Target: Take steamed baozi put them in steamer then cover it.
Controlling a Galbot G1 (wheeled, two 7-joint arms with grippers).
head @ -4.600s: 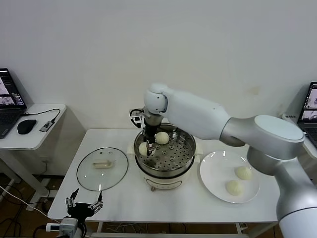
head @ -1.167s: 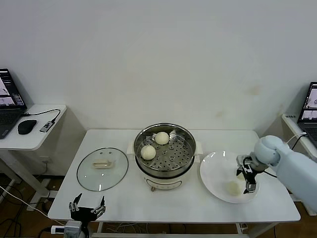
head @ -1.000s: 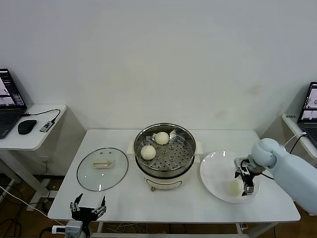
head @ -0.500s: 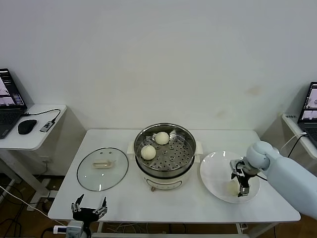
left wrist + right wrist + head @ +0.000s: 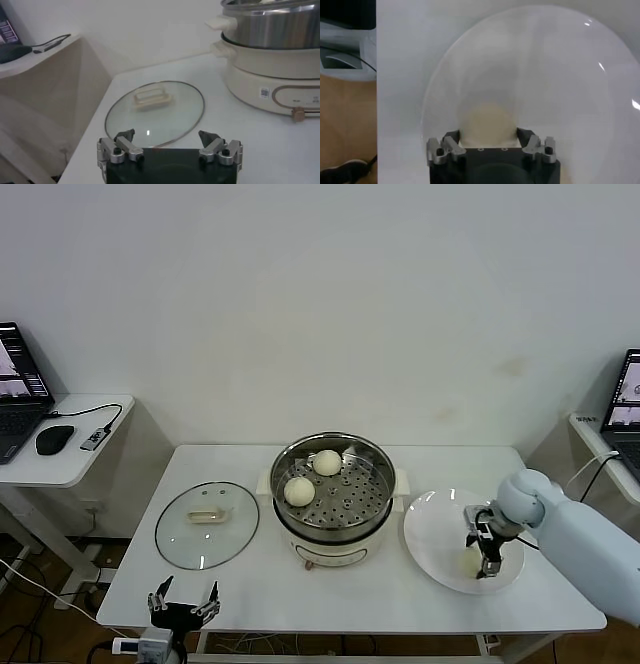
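Note:
The steamer [image 5: 335, 496] stands mid-table, and two steamed baozi [image 5: 298, 490] [image 5: 327, 462] lie on its perforated tray. To its right, on the white plate [image 5: 430, 529], my right gripper [image 5: 481, 556] points down over a third baozi [image 5: 468, 562]. In the right wrist view the gripper [image 5: 488, 137] has that baozi [image 5: 487, 120] between its fingers, which are still open while the baozi rests on the plate [image 5: 545, 75]. The cover [image 5: 207, 524] lies flat left of the steamer. My left gripper [image 5: 183, 604] hangs open at the table's front edge, facing the cover [image 5: 155, 107].
A side desk [image 5: 60, 449] with a laptop and a mouse stands at far left. Another laptop [image 5: 628, 399] sits at the right edge. The steamer's cream base [image 5: 270, 75] rises beyond the cover in the left wrist view.
My right gripper has come down and slightly left over the plate, and its fingers are open around the baozi. The left arm has barely moved.

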